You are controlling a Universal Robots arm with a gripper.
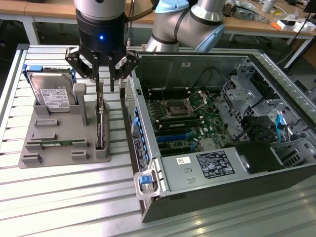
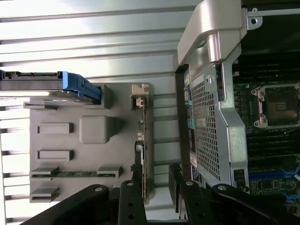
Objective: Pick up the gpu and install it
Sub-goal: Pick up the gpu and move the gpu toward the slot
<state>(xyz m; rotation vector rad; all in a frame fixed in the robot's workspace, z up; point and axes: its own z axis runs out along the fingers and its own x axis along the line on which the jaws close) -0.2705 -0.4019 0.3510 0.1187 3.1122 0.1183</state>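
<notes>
Where the gpu (image 1: 101,126) stands: on edge in the grey holder's (image 1: 54,129) slot, on the slatted counter (image 1: 64,197).
Hand (image 1: 110,89): spread, fingers straddling the gpu's top edge, not pinching it.
Neighbours: hard drive (image 1: 42,81) apart; computer case (image 1: 163,64) wall just beside.
Room: narrow gap toward the case.
Writing: white label (image 1: 53,98) unreadable.

Robotics lab: a robot arm (image 1: 187,24) stands over a ribbed aluminium table (image 1: 59,197) bearing an open computer case (image 1: 222,197) and a grey parts holder (image 1: 49,140), cluttered wooden workbenches (image 1: 49,11) lining the background
</notes>
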